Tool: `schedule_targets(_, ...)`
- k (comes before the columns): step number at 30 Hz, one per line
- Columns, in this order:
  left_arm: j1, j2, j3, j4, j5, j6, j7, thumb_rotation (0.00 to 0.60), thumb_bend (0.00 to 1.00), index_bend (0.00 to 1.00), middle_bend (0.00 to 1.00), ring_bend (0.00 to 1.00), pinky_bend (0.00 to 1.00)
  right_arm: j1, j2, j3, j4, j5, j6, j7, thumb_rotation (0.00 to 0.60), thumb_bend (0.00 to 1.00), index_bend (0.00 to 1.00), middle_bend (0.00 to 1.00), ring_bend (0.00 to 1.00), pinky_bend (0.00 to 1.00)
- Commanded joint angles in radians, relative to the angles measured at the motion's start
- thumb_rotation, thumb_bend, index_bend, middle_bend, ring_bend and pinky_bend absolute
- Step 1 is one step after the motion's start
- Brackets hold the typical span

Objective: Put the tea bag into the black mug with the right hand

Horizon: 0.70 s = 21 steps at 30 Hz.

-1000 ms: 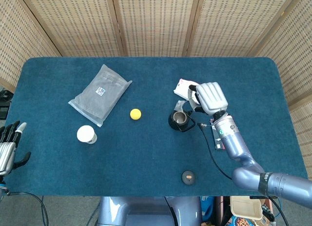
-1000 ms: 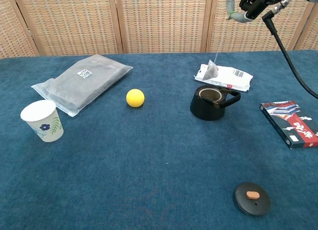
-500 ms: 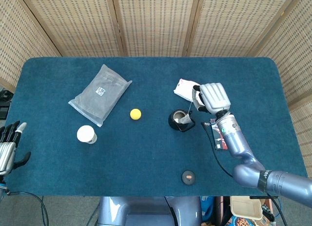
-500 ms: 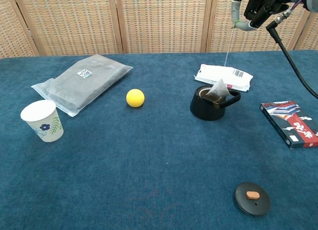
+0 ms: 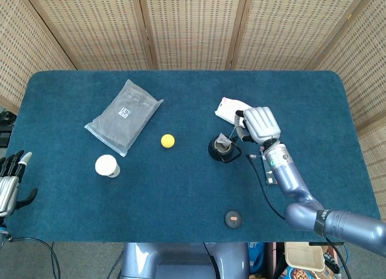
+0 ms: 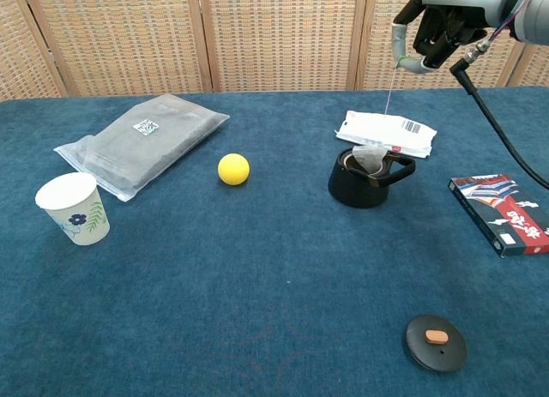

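Two hands are seen. The right hand (image 6: pixel 429 33) is raised above the black mug (image 6: pixel 367 177), its fingers curled together around the top of a thin string, so the tea bag (image 6: pixel 371 159) is held by that string. The string is seen to run nearly straight down from the fingers (image 6: pixel 401 52) to the bag. The tea bag is lodged in the mouth of the mug, part sunk below the rim and part showing above it; its exact tilt cannot be told. The mug is stood upright on the blue table (image 6: pixel 257 268), its handle turned toward the robot's right, just in front of a white packet (image 6: pixel 390 129). The left hand (image 5: pixel 9 185) is kept at the table's near left edge, fingers spread and nothing held.
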<state>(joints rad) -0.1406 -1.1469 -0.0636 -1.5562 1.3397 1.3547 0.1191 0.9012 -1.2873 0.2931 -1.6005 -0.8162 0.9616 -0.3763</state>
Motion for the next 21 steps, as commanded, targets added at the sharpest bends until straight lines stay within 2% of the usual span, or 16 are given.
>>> schedule_targets(1,0.0,0.0,0.0,0.001,-0.001,-0.001,-0.001,0.6,0.36,0.0,0.0,0.0,0.0,0.003,-0.003,-0.001,0.004,0.0,-0.003,0.0,0.6,0.61,0.62,0.97,0.96,0.98)
schedule_targets(12,-0.005,-0.002,0.0,-0.003,0.0,-0.006,0.005,0.6,0.36,0.0,0.0,0.0,0.0,-0.005,-0.014,-0.036,-0.004,-0.03,-0.001,-0.012,0.6,0.61,0.62,0.97,0.96,0.98)
schedule_targets(21,-0.004,-0.001,0.0,-0.006,-0.006,-0.006,0.012,0.6,0.35,0.0,0.0,0.0,0.0,-0.012,-0.044,-0.087,-0.028,-0.128,0.019,-0.047,0.6,0.61,0.62,0.97,0.96,0.98)
